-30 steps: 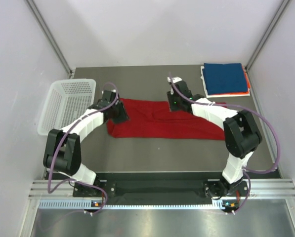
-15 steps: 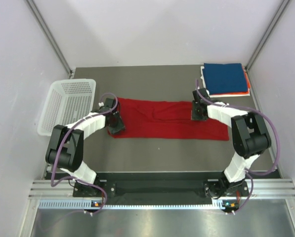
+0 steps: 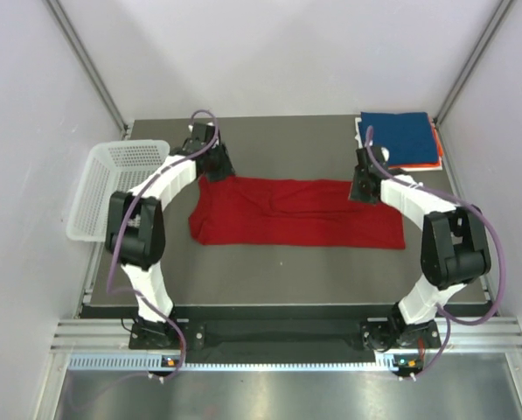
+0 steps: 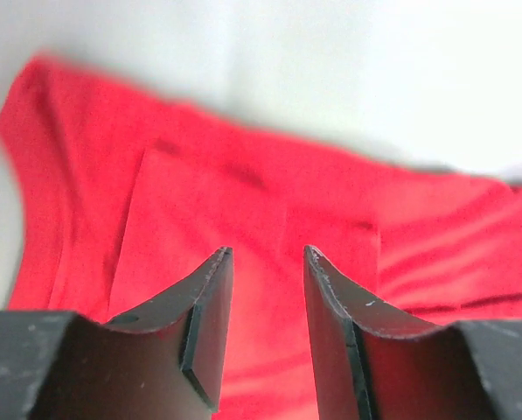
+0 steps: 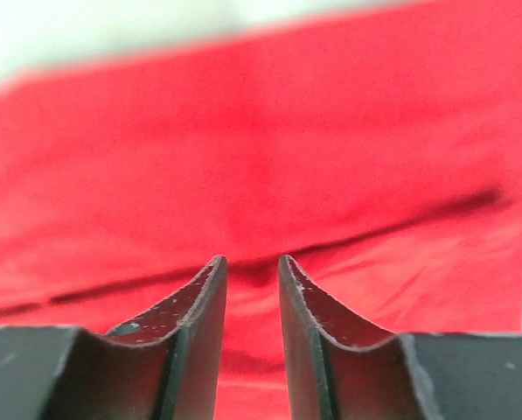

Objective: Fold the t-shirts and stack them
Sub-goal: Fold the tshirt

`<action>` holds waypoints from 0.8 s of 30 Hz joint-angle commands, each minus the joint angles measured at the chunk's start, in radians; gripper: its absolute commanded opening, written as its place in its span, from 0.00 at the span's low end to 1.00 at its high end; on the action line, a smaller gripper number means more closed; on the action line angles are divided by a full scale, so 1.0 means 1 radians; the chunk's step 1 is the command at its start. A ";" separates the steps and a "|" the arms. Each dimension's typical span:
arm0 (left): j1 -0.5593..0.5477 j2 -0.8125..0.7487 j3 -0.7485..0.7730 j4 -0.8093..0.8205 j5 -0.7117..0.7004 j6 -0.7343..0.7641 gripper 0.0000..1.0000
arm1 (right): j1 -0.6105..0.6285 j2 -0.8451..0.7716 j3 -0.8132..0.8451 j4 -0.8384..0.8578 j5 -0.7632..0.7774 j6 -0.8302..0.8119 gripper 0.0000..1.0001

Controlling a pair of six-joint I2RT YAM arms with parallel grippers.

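Observation:
A large bright red t-shirt (image 3: 295,213) lies folded into a long flat strip across the middle of the table. My left gripper (image 3: 211,168) hovers at its far left corner, jaws open and empty, with red cloth (image 4: 243,201) showing below the gap of the gripper (image 4: 265,252). My right gripper (image 3: 363,185) hovers at the shirt's far right corner, jaws slightly open and empty over the red cloth (image 5: 269,157); the gripper (image 5: 252,259) holds nothing. A folded dark blue shirt (image 3: 401,138) tops a stack at the back right, with an orange one (image 3: 436,161) and a white one (image 3: 359,138) showing at its edges.
A white mesh basket (image 3: 112,188) stands at the table's left edge, close to my left arm. Grey walls close in the table at the left, back and right. The folded stack sits just behind my right gripper.
Both grippers have moved toward the shirt's far corners, the left one away from the near-left part, the right one rightward along the far edge. The shirt lies flatter.

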 commanded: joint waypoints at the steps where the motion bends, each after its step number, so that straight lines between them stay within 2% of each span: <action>1: 0.013 0.135 0.137 0.011 0.036 0.074 0.43 | -0.072 -0.012 0.080 0.007 -0.011 -0.013 0.30; 5: 0.028 0.301 0.258 -0.011 0.053 0.088 0.43 | -0.173 0.038 0.114 0.034 -0.051 -0.036 0.22; 8: 0.039 0.359 0.297 -0.006 0.067 0.068 0.42 | -0.240 0.075 0.139 0.051 -0.056 -0.043 0.18; 16: 0.056 0.416 0.289 -0.061 -0.059 0.036 0.42 | -0.392 0.212 0.117 0.053 0.003 -0.017 0.11; 24: 0.071 0.428 0.242 -0.075 -0.153 0.008 0.42 | -0.466 0.189 0.021 0.086 0.107 0.059 0.06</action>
